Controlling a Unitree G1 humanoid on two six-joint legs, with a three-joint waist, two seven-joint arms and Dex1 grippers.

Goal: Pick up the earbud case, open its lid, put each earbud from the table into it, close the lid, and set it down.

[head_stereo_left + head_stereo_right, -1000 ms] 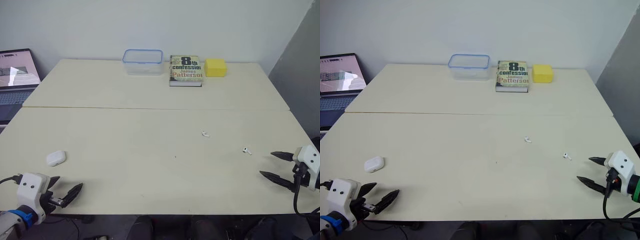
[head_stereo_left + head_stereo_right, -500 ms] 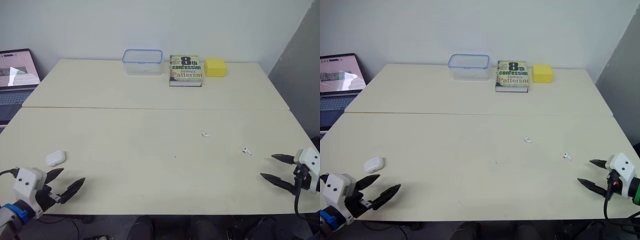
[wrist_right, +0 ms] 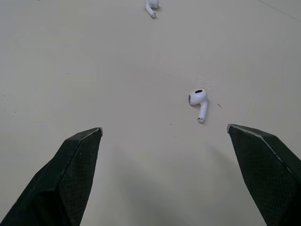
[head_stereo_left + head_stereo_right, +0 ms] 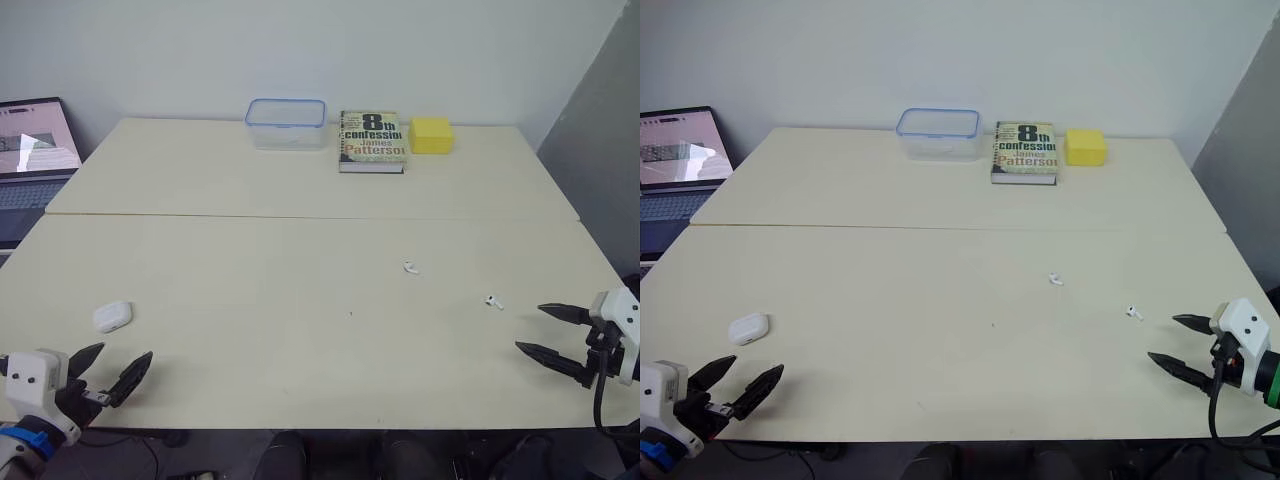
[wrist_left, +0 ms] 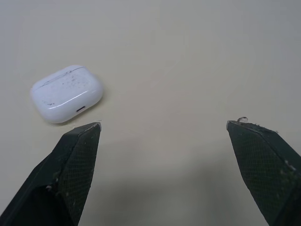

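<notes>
The white earbud case [image 4: 112,317] lies shut on the cream table [image 4: 300,330] near its front left. My left gripper [image 4: 109,371] hovers open just in front of the case, which appears ahead of its fingers as the earbud case [image 5: 67,93]. One white earbud [image 4: 410,268] lies right of the table's centre. A second earbud [image 4: 493,301] lies farther right. My right gripper [image 4: 549,332] stands open at the front right edge, a short way from that second earbud [image 3: 199,102], with the first earbud [image 3: 151,7] beyond it.
Along the table's far edge stand a clear lidded box with a blue rim [image 4: 286,123], a paperback book [image 4: 372,140] and a yellow block [image 4: 431,134]. An open laptop [image 4: 35,150] sits off the table's left side. A seam [image 4: 300,216] runs across the tabletop.
My left gripper has drawn back toward the front left corner, staying open. The right gripper has barely shifted. Case and earbuds lie where they were.
</notes>
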